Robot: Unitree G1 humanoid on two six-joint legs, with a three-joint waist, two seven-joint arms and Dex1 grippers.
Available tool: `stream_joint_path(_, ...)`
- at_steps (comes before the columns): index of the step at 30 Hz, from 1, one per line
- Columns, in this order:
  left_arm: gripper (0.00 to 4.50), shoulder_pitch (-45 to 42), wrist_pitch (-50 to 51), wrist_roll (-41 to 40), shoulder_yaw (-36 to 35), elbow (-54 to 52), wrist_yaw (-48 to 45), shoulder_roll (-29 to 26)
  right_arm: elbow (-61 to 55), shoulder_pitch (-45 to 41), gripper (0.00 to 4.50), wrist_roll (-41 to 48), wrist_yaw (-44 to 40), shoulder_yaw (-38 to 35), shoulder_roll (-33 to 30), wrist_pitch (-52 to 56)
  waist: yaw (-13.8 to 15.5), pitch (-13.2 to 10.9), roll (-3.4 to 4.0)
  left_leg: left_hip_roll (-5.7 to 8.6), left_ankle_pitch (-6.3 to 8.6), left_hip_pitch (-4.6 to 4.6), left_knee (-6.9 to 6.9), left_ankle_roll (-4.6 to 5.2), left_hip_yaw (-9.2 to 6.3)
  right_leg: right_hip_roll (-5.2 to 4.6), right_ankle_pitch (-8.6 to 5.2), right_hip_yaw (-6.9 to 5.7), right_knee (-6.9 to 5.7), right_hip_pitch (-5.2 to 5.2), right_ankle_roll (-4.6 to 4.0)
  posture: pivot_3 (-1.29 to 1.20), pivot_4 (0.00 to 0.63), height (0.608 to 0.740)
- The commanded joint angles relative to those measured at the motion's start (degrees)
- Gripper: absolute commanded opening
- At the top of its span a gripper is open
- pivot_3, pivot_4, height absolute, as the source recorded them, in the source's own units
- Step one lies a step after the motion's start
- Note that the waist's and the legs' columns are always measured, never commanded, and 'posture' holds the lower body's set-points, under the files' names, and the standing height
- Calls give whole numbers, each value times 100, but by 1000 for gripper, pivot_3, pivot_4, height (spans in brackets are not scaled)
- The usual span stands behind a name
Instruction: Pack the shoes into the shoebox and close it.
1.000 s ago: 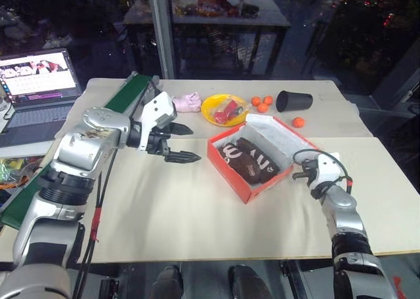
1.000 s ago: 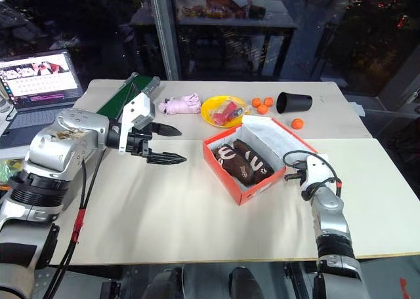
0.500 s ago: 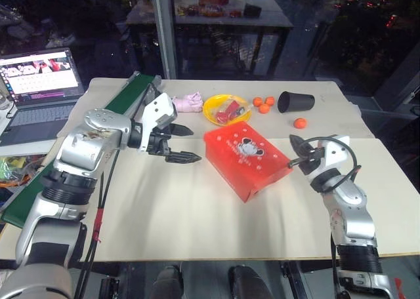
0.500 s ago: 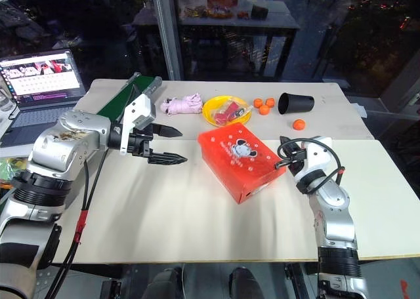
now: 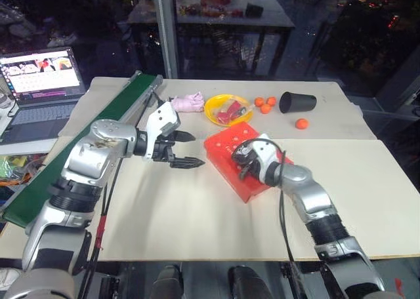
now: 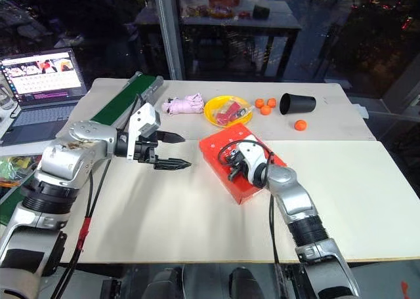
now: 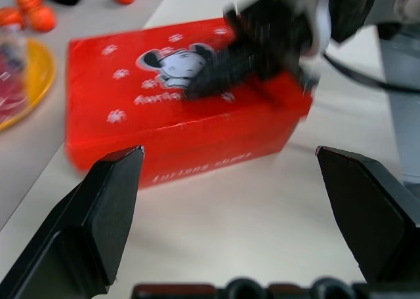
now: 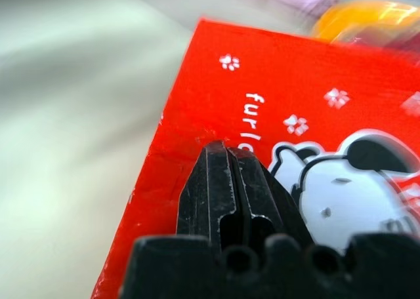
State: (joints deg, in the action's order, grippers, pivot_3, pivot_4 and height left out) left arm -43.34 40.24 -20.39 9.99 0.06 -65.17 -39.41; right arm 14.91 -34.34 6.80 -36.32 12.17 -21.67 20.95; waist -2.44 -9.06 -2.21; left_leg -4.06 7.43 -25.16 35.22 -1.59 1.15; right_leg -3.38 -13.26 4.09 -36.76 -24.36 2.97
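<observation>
The red-orange shoebox [image 5: 223,145] lies closed in the middle of the table, its lid with the mouse face [image 7: 177,66] flat on top. The shoes are hidden inside it. My right gripper [image 5: 240,160] is shut, its tips [image 8: 226,149] resting over the lid near the box's left edge. To the left of the box, a short way off it, my left gripper [image 5: 197,149] hovers open above the table. Its fingers [image 7: 108,200] point at the box's side and hold nothing.
Behind the box are a yellow bowl [image 5: 226,109] with red items, a pink cloth bundle [image 5: 188,102], several small oranges [image 5: 262,104] and a black cup [image 5: 296,101] on its side. A green strip [image 5: 98,135] runs along the table's left edge, beside a laptop [image 5: 39,82].
The box's lid was open a second ago and is now shut. My right gripper swung left from beside the box to over the lid. The left gripper has hardly moved.
</observation>
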Motion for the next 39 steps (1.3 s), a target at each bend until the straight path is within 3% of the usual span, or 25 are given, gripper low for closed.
stream_joint_path(1, 4500, 106, 93, -103, -229, -478, 146, -83, 617, 131, 45, -260, -171, 179, -34, 52, -2, 4, -5, 0, 0, 5, 3, 0, -1, 0, 0, 0, -1, 5, 1, 0, 150, 740)
stream_joint_path(6, 4500, 317, 228, -161, -344, -696, 324, -91, 282, 338, 45, -77, -274, -10, 16, 120, 19, 19, -20, -1, 1, 46, 1, -2, -1, -2, -24, 1, -6, 39, -38, 0, 150, 740)
stream_joint_path(11, 4500, 629, 85, -112, -384, -679, 480, -44, -1380, 707, 45, 710, -370, -839, -198, 675, 66, 21, -23, 0, 1, 27, -14, -1, -1, -2, -21, 0, -3, 18, -25, 0, 150, 740)
stream_joint_path(14, 4500, 899, -145, -134, -503, -525, 658, 130, -2386, 1160, 676, 1005, -288, -1424, -646, 1147, 104, 16, -17, 0, 1, 4, -19, -1, -1, -1, -8, -1, -6, -4, -12, 0, 150, 740)
stream_joint_path(18, 4500, 1307, -895, -3, -728, -365, 990, 434, -3256, 1799, 2042, 1304, -122, -2243, -1077, 1541, 161, 14, -18, 1, 1, -1, -13, -1, 0, -3, -9, -3, -2, -6, -9, 0, 150, 740)
stream_joint_path(22, 4500, 1713, -1509, 147, -916, -336, 1385, 691, -3762, 2593, 3395, 1541, 22, -3041, -1182, 1628, 169, 14, -19, 0, 1, 4, -11, -1, -1, -4, -30, -3, -1, 0, -43, 0, 150, 740)
stream_joint_path(25, 4500, 2207, -1758, 189, -1039, -355, 1659, 852, -3758, 3395, 4425, 1833, 181, -3854, -809, 1298, 169, 15, -19, 0, 2, 6, -7, -1, 0, -6, -30, -2, 1, 5, -42, 0, 150, 740)
stream_joint_path(30, 4500, 2699, -2223, 305, -1131, -126, 2006, 1149, -3343, 4152, 4469, 1548, 437, -4049, -373, 458, 141, 15, -18, 0, 2, 9, -6, -2, 1, -7, -28, -1, 4, 6, -43, 0, 150, 740)
stream_joint_path(39, 4500, 3491, -3410, 822, -1165, 754, 2944, 1870, -2572, 4455, 4469, 842, 980, -3193, 396, -675, 111, 20, -11, 0, 26, 39, -20, -40, 6, -8, -28, 6, 5, 15, -50, 0, 150, 740)
